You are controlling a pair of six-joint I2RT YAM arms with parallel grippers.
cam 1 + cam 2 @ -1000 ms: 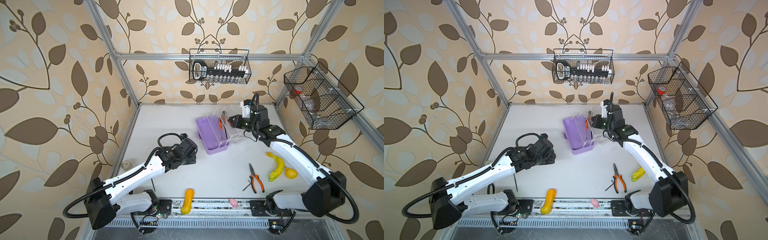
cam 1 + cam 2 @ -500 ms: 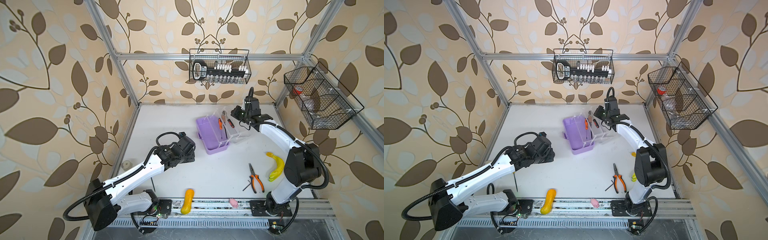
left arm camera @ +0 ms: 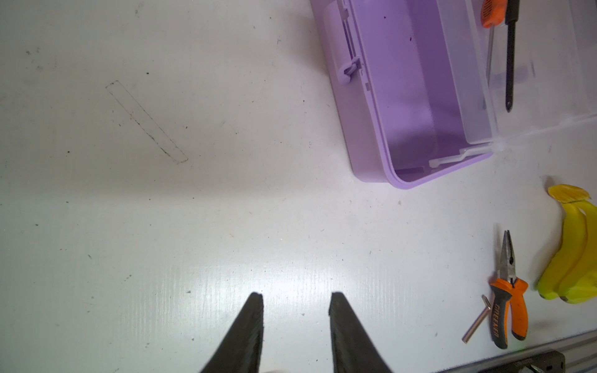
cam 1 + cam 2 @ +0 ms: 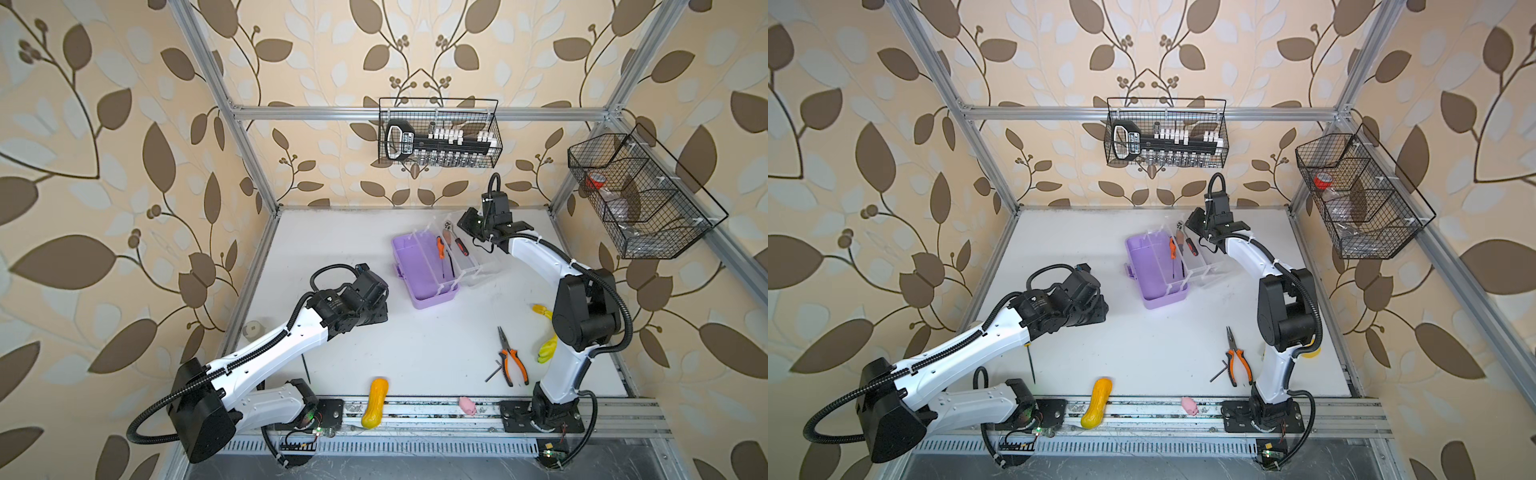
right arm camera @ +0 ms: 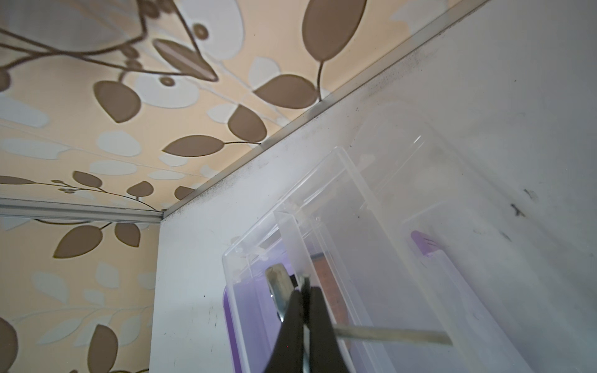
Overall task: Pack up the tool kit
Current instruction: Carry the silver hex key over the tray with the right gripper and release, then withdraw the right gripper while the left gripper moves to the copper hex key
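My right gripper (image 5: 305,285) is pinched shut, I think on a flat metal wrench (image 5: 387,336), just above the tool kit (image 4: 419,270); my left gripper (image 3: 295,295) hangs part-open and empty, well apart from it. It is lilac, its clear lid (image 4: 478,259) lying open, screwdrivers (image 4: 439,243) inside. Scuffed white table (image 4: 415,345), leaf-papered walls (image 4: 124,124).
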